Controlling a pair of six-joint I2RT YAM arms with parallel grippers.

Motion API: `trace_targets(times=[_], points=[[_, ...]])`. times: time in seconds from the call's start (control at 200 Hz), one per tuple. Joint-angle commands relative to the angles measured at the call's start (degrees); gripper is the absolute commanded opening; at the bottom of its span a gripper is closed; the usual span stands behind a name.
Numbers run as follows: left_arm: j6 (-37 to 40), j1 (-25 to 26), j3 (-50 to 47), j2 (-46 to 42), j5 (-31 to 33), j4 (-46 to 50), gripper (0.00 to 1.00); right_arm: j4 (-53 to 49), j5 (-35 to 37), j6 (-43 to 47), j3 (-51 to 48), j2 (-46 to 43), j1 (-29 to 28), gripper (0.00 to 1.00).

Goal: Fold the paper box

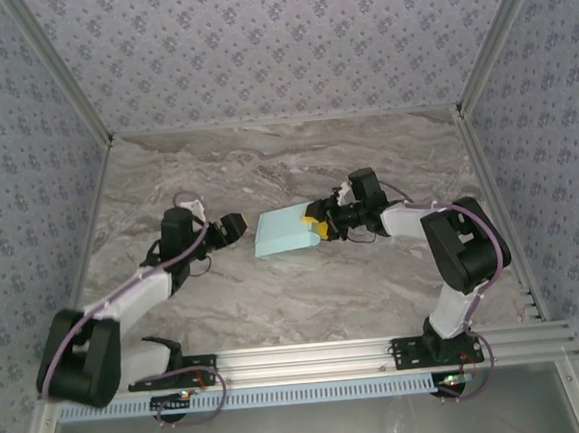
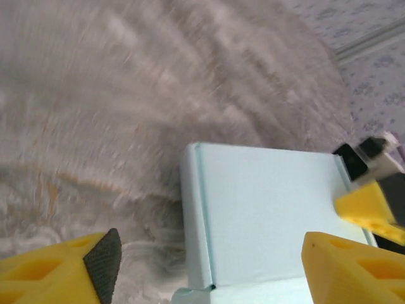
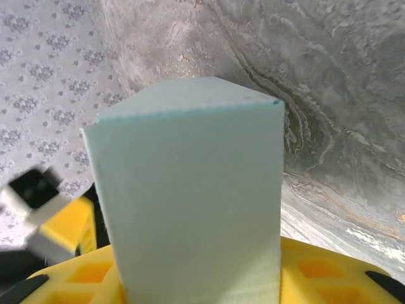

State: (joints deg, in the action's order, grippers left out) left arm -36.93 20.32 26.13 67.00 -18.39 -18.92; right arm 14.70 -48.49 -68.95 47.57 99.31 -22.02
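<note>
Now right gripper point(image 1: 318, 226) pinches the paper box point(image 1: 283, 232) on marbled table point(image 1: 266, 168) — left gripper point(image 1: 236, 228) gapes empty.

Left hand point(image 1: 232, 228) wide open; right hand point(image 1: 317, 231) in a grip, near and opposite it.

Grey marbled table point(image 1: 276, 298), floral-patterned walls point(image 1: 255, 39)

No text, label, brand or number can be read anywhere.
</note>
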Motion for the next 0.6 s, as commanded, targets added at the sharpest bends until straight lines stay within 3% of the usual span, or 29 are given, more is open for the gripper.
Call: trace_targets(times=[0.0, 0.06, 0.13, 0.235, 0.295, 0.44, 0.595], points=[[22.7, 8.7, -6.8, -7.5, 15.6, -16.6, 0.86, -5.3, -1.6, -4.9, 1.2, -2.8, 1.2, 0.47], [36.9, 13.9, -9.0, -8.6, 13.1, -22.9, 0.89, -8.1, -2.3, -5.8, 1.7, -3.4, 1.4, 0.46], [43.7, 16.3, -5.4, -8.3, 8.6, -15.5, 0.99, -12.7, -2.8, -5.4, 2.4, -3.7, 1.6, 0.48], [61.9, 28.0, -5.7, -8.7, 16.2, -13.1, 0.99, -14.7, -4.8, -7.4, 1.7, -3.0, 2.5, 0.5], [64.7, 29.2, -5.0, -8.1, 17.1, -11.4, 0.99, -14.2, -5.1, -8.7, 0.2, -3.1, 3.2, 0.49], [74.9, 31.0, 0.9, -2.7, 16.2, 2.4, 0.99, -16.5, -6.3, -7.8, -0.2, -2.9, 4.7, 0.47], [80.2, 30.9, 1.5, 7.1, 28.0, -7.4, 0.99, -19.1, -5.3, -6.0, 0.5, -3.6, 4.9, 0.46]])
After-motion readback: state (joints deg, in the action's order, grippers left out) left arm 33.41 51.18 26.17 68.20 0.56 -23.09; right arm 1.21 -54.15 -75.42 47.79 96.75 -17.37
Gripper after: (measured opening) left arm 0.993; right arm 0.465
